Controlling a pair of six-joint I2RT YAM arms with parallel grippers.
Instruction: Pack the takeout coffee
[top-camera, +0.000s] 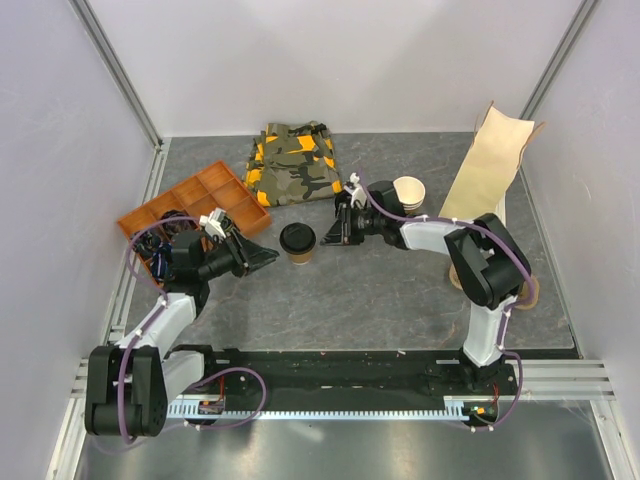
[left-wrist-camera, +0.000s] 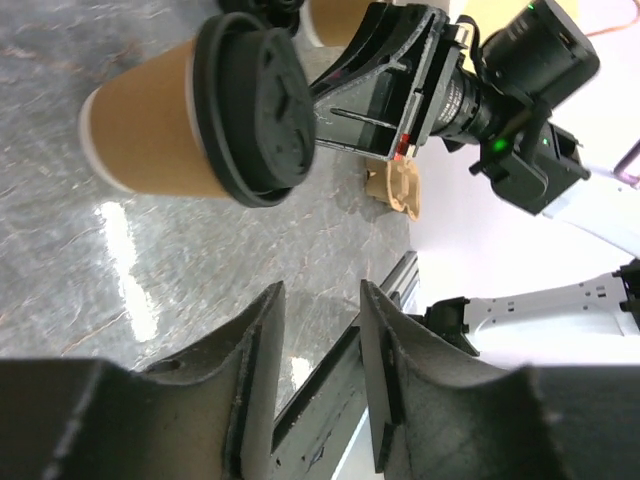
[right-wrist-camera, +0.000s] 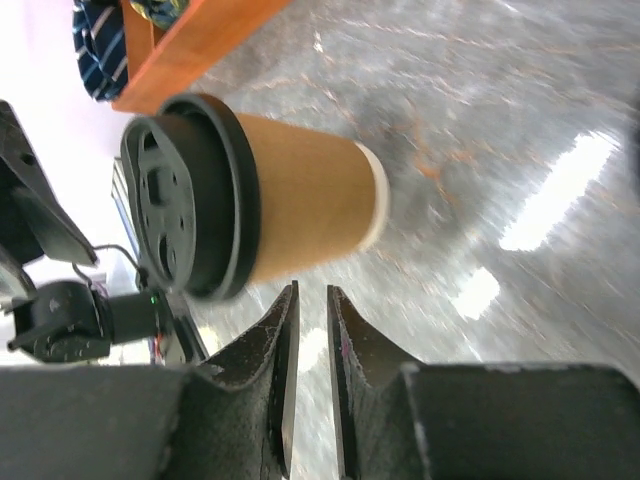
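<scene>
The takeout coffee (top-camera: 298, 243), a brown paper cup with a black lid, stands upright mid-table between my two grippers. My left gripper (top-camera: 268, 257) points at it from the left and stops just short of it. In the left wrist view the jaws are open and empty (left-wrist-camera: 320, 300), with the cup (left-wrist-camera: 165, 125) ahead of them. My right gripper (top-camera: 337, 228) faces the cup from the right, close beside it. In its wrist view the fingers (right-wrist-camera: 312, 295) stand a narrow gap apart with nothing between them, and the cup (right-wrist-camera: 300, 200) lies just beyond the tips.
An orange compartment tray (top-camera: 195, 205) sits at the back left, with a camouflage cloth (top-camera: 293, 162) behind the cup. A stack of lidless tan cups (top-camera: 409, 192) is by the right arm. A brown paper bag (top-camera: 490, 165) leans at the back right.
</scene>
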